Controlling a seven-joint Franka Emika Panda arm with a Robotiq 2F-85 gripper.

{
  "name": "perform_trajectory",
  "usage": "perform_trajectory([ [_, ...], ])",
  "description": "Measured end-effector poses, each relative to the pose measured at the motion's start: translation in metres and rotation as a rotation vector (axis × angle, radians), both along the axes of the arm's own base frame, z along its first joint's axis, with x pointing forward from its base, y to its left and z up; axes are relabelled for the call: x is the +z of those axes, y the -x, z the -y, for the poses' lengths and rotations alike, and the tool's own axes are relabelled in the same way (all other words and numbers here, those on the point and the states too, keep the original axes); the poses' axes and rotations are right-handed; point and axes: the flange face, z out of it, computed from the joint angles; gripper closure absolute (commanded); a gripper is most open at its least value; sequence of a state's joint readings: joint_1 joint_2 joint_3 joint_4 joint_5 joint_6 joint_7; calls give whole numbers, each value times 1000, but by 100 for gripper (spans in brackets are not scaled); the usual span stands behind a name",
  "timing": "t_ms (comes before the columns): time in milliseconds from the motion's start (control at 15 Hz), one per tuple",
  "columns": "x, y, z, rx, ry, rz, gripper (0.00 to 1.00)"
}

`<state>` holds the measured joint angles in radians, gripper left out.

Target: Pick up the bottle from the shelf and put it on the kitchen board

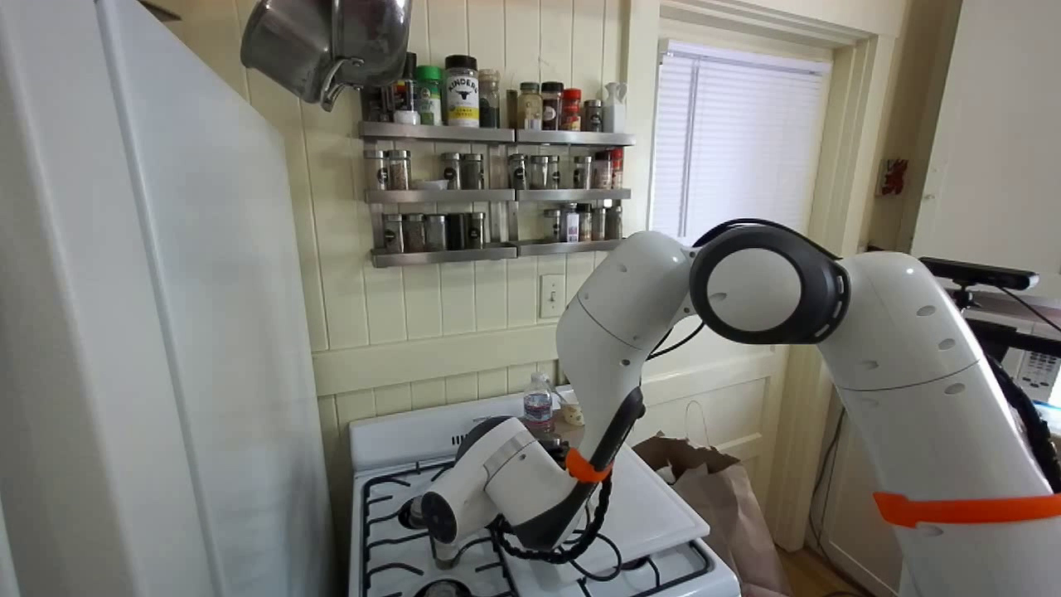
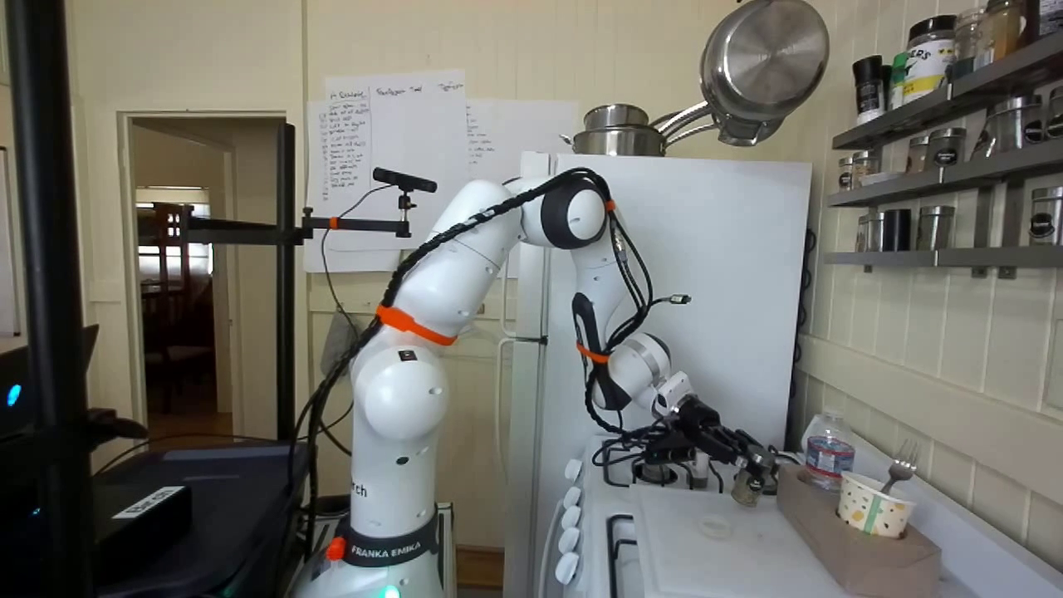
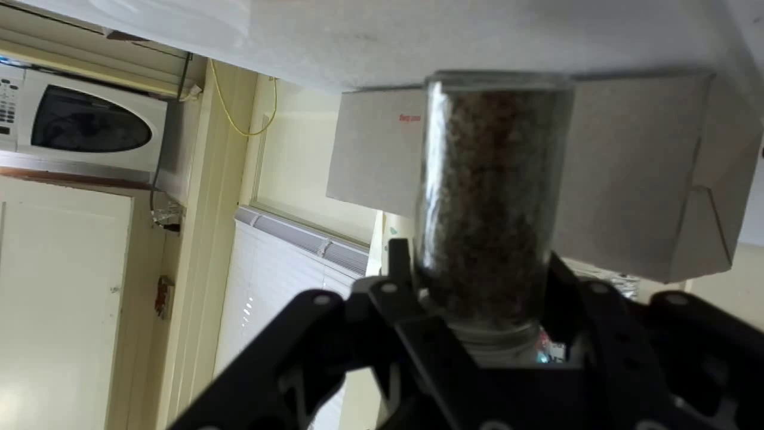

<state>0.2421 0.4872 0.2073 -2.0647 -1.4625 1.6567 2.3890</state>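
Spice bottle (image 3: 495, 191) pinched by upper end in the gripper (image 2: 752, 459), base down nr the far wall-side corner of the kitchen board (image 2: 706, 563) in an exterior view; can't tell if touching. Cardboard box (image 2: 830, 536) runs close along the wall-side edge w/ a cup (image 2: 872, 508) on it; more room twd the near side, past a pale round item (image 2: 716, 526).

White stove (image 1: 390, 445) — black grates (image 1: 394, 542) across top; pale kitchen board (image 2: 706, 552) over part; cardboard box (image 2: 880, 565) towards back
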Motion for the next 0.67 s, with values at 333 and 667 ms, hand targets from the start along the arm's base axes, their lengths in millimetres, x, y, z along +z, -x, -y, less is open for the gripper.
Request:
perform_trajectory([
  [333, -9, -3, -1, -2, -1, -8, 75],
  [667, -14, -5, -2, -4, -1, -13, 10],
])
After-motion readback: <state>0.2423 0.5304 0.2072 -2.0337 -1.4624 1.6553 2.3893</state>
